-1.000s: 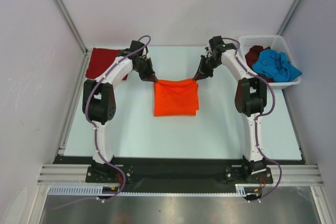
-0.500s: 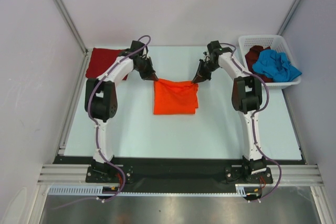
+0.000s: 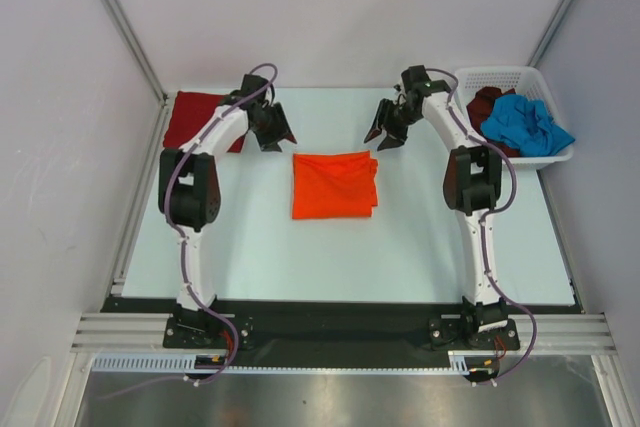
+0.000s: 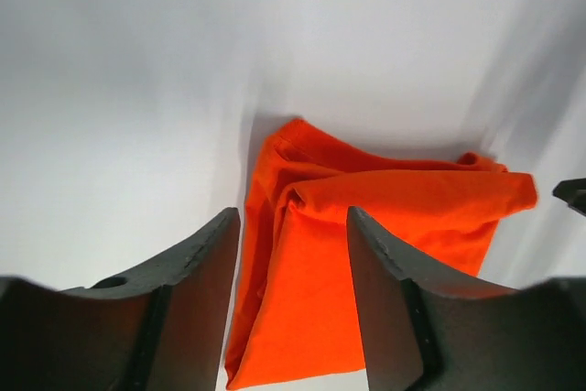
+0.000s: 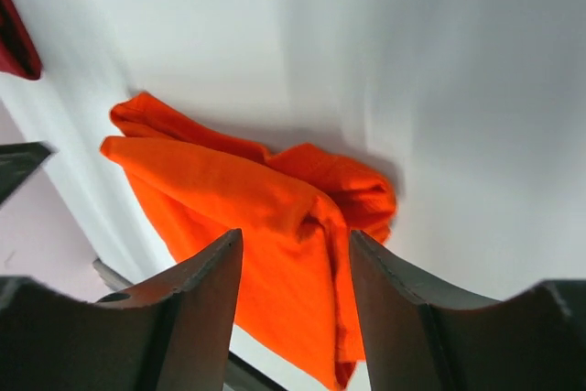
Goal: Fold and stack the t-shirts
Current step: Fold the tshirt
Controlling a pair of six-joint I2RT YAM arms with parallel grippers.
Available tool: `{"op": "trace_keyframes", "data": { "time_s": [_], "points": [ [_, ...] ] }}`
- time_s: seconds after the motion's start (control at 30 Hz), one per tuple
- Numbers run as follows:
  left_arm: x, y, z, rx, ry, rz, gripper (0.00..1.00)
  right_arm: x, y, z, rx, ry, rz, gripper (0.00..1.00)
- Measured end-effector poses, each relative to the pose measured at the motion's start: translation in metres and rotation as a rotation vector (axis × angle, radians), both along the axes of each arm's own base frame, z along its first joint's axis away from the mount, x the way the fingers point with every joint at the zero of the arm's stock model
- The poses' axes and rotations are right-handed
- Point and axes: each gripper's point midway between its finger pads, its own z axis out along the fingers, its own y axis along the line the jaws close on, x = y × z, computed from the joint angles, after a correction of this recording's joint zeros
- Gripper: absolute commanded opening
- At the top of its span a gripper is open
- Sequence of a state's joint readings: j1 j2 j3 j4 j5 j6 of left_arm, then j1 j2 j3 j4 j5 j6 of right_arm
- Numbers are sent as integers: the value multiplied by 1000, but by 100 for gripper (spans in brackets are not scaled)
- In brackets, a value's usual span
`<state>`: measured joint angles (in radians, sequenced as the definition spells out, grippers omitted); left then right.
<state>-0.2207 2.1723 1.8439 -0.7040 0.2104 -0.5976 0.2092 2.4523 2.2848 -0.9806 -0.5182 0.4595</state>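
A bright orange t-shirt lies folded into a rough square at the middle of the table, its far edge bunched in the left wrist view and the right wrist view. My left gripper hangs open just beyond the shirt's far left corner, holding nothing. My right gripper hangs open beyond the far right corner, likewise holding nothing. A dark red t-shirt lies flat at the far left. A blue t-shirt and a dark maroon t-shirt sit crumpled in the basket.
A white lattice basket stands at the far right corner. Metal frame posts and white walls bound the table's left, right and back. Both arms arch over the far half of the table.
Both grippers were shut on the orange shirt's far corners; they have opened, let go and drawn back. The shirt has settled flat.
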Motion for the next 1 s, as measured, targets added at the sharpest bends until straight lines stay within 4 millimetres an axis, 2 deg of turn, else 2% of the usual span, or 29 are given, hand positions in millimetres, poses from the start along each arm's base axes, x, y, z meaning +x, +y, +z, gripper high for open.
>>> {"op": "trace_keyframes", "data": {
  "time_s": [0.1,0.13,0.17,0.23,0.27,0.3,0.37,0.4,0.43,0.5,0.63,0.8,1.0],
  "points": [
    [0,4,36,3,-78,10,55,-5,-10,8,-54,-15,-3,57],
    [-2,4,48,-3,-101,9,52,-10,-14,11,-73,-19,-1,56],
    [-5,1,64,-17,-134,0,44,-18,-18,14,-94,-17,5,54],
    [-11,-10,97,-70,-199,-42,34,-35,-21,22,-124,-23,26,48],
    [-15,-17,109,-96,-226,-69,28,-46,-19,27,-134,-24,42,39],
    [-20,-26,118,-124,-246,-96,25,-52,-16,31,-136,-30,57,35],
    [-31,-45,123,-167,-264,-157,20,-62,-4,38,-130,-49,91,24],
    [-37,-54,119,-185,-254,-182,17,-63,3,41,-123,-60,103,11],
    [-44,-63,111,-202,-234,-207,13,-63,11,43,-111,-75,117,6],
    [-55,-77,93,-231,-178,-242,11,-63,26,43,-73,-79,126,0],
    [-62,-98,54,-294,-70,-282,6,-53,45,39,36,-61,107,0],
    [-58,-107,15,-340,13,-278,4,-39,60,15,151,-11,75,0],
    [-54,-110,-7,-363,57,-275,5,-34,66,-12,204,56,44,0]
  ]
}}
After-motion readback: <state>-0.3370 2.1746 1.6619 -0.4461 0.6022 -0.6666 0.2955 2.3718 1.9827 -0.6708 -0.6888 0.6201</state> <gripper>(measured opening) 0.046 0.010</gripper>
